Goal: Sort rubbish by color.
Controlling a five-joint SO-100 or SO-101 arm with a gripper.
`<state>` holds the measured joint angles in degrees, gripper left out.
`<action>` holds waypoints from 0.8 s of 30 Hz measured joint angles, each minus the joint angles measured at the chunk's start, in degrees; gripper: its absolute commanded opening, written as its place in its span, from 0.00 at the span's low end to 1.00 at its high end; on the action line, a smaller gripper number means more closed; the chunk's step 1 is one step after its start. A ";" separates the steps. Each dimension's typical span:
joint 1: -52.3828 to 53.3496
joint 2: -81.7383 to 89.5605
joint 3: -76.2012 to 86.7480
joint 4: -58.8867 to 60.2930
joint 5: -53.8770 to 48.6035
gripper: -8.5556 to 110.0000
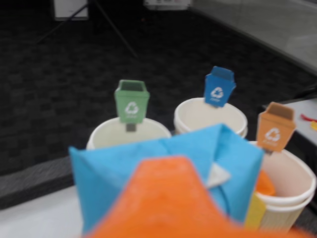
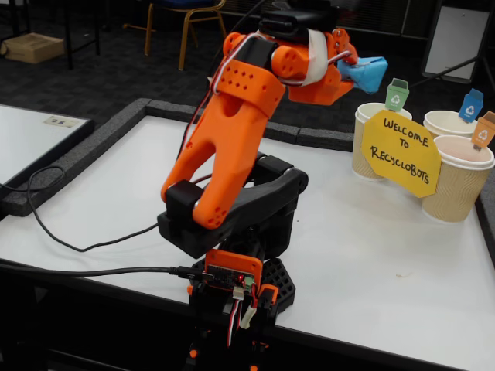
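Light blue folded paper lump [image 1: 163, 168] fills the lower centre of the wrist view, clamped in the orange gripper [image 1: 168, 198], whose jaw covers its lower middle. In the fixed view, same lump [image 2: 366, 73] pokes out past the gripper tip [image 2: 348, 68] at top centre-right, up in the air, above and just left of the cups.

Behind it in the wrist view: beige paper cup w/ green bin tag [image 1: 132, 100] centre-left, cup w/ blue tag [image 1: 218, 87] centre-right, cup w/ orange tag [image 1: 275, 127] at right, something orange inside that one. Yellow "Welcome to Recyclobots" sign [image 2: 400, 152] leans on the cups. White table [image 2: 371, 270] below.
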<state>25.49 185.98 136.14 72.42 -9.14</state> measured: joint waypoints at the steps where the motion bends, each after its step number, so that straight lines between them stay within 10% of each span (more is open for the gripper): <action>1: 0.26 0.00 0.44 -0.53 0.09 0.07; 24: 0.09 -28.83 2.20 -23.20 0.18 0.07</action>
<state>25.58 157.15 138.34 49.22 -8.96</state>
